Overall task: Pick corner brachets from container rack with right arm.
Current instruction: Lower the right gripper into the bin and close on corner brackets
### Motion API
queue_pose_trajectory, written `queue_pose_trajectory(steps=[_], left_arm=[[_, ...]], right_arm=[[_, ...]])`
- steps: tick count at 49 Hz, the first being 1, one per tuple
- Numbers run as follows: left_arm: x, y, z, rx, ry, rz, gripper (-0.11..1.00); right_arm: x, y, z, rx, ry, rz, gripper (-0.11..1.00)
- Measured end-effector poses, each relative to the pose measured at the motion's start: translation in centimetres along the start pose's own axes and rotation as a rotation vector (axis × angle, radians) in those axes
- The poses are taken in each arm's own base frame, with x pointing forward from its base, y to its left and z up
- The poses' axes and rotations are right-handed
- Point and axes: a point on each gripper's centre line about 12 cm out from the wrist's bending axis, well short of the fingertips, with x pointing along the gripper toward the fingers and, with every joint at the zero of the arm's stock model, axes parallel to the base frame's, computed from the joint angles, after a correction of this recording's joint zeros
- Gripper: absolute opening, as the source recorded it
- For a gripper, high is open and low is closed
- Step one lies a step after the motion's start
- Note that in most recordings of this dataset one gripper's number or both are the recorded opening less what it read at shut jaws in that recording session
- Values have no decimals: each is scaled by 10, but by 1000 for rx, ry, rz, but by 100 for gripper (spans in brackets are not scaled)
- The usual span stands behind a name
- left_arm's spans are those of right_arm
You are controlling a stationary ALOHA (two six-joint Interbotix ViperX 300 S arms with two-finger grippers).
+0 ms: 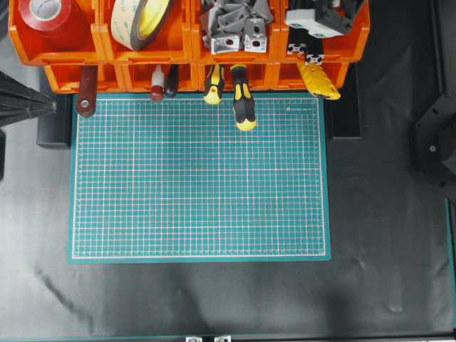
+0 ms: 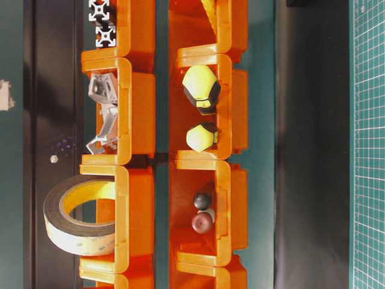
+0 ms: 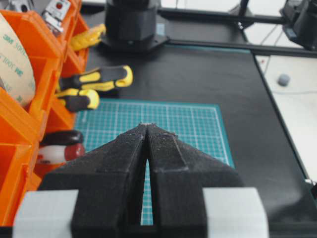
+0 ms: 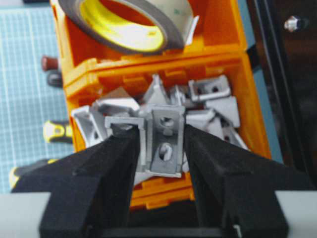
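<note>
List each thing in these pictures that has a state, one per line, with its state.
right gripper: shut on a corner bracket, over its bin
held corner bracket: upright between the fingers
left gripper: shut, empty
bracket bin: still holds many brackets
cutting mat: bare

red tape roll (image 1: 50,16) — cut by top edge, overhead | black right arm — a dark fragment at the frame's right edge (image 1: 436,135), gripper cut by top edge | orange plastic container rack (image 2: 141,114) — runs off top and bottom, table-level view
</note>
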Motion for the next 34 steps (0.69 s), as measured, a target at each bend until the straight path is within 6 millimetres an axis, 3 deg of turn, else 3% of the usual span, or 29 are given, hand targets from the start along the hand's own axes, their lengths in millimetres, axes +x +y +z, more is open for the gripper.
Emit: queue_pose_trajectory(steps=[11, 34], left_arm=[[-1, 0, 1, -2, -6, -1, 0], [-4, -1, 4, -1, -29, -6, 0]], right_arm=[[1, 3, -6, 8, -98, -4, 28], [-14, 8, -21, 4, -138, 4, 28]])
